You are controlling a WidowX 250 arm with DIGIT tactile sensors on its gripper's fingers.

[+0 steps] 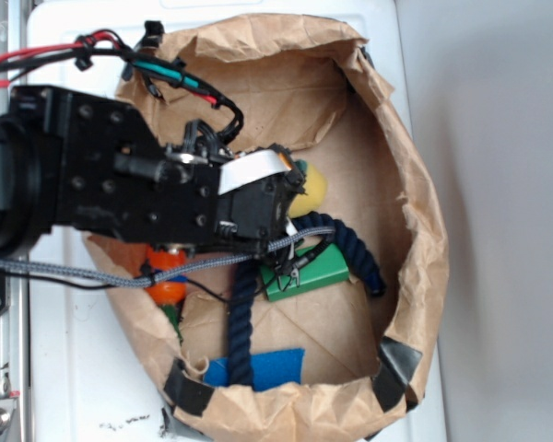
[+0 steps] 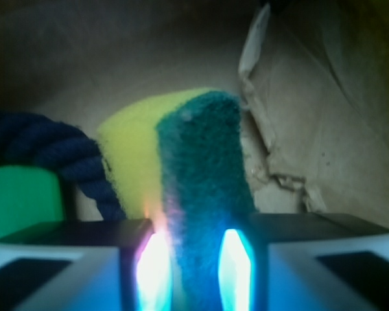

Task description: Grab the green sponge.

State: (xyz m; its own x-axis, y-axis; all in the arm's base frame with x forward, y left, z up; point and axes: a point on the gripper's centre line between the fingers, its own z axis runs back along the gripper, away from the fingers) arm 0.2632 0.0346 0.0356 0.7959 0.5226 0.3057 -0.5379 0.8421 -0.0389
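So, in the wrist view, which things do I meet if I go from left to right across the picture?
Green block → dark blue rope → green sponge, yellow foam side first, then its dark green layer, between the gripper fingers → brown paper wall.

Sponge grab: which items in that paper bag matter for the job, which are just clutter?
Job:
green sponge, standing between the fingers
gripper

Clutter:
green block
navy rope
blue pad
orange object, partly hidden
paper bag holding everything
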